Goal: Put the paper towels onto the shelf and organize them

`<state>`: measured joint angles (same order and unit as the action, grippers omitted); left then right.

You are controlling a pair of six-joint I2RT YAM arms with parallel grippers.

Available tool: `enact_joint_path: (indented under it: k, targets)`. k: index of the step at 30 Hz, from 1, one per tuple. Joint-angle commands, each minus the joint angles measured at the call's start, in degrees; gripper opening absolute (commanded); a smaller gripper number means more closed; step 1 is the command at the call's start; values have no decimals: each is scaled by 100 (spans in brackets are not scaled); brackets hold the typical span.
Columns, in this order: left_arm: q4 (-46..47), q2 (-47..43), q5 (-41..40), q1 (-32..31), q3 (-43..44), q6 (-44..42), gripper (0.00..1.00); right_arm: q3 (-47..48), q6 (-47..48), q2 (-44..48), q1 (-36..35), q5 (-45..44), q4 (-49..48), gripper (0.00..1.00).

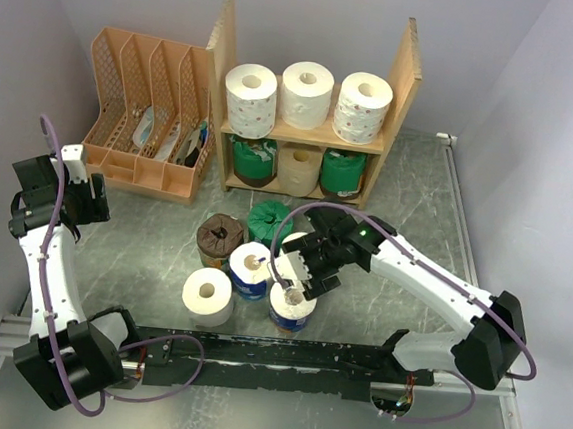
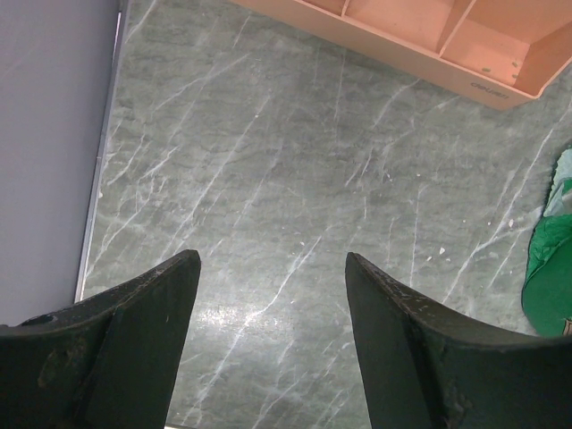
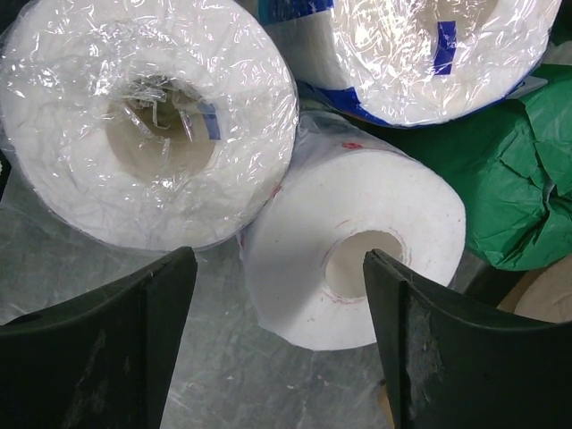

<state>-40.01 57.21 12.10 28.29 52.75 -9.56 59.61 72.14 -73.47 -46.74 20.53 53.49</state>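
Grey marbled counter (image 1: 143, 252) fills the scene, closed in by pale lilac walls. At its far side stands the wooden shelf (image 1: 411, 75), both tiers loaded. Three white paper towels (image 1: 307, 91) stand in a row on top, and below them two green-wrapped rolls (image 1: 254, 162) flank a beige roll (image 1: 300, 168). Just left of the shelf sits a peach file organizer (image 1: 147, 92).

More rolls stand clustered on the counter in front of the shelf: a brown-wrapped roll (image 1: 220, 239), a loose green roll (image 1: 269, 220), a blue-banded roll (image 1: 251, 270), a plain white roll (image 1: 207, 293) nearest the arm bases, and a blue-based roll (image 1: 291, 310) beneath the right arm.

The right claw (image 3: 279, 255) hangs over this cluster, released, its fingers spread wide. A red-printed white roll (image 3: 357, 268) shows between them with its centre hole facing up, and a film-wrapped roll (image 3: 147, 116) touches it.

The left claw (image 2: 271, 259) is off at the left side, likewise released, with marbled counter showing between its fingers.
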Motion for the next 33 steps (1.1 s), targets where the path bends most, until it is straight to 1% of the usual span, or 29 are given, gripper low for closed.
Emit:
enact_joint_path:
  k: [1,8,12,14,20,23,33]
  targets:
    - [195,-52,57,-8,-62,-1,77,-55,-188,-132,-31,12,-58,75]
    - [200,-58,86,-4,-59,-11,77,-97,-213,-307,-31,-70,-80,74]
    - [195,-72,89,-8,-63,-11,77,-60,-180,-386,-35,-113,-58,71]
    - [195,-78,90,-4,-63,-11,77,-20,-178,-450,-31,-136,-8,67]
    - [191,-71,103,-7,-58,-18,77,109,-247,-621,-29,-96,103,54]
    - [195,-86,92,-8,-62,-13,77,149,-226,-633,-32,-113,130,50]
    - [187,-98,108,-11,-59,-19,77,370,-192,-693,-31,-203,354,52]
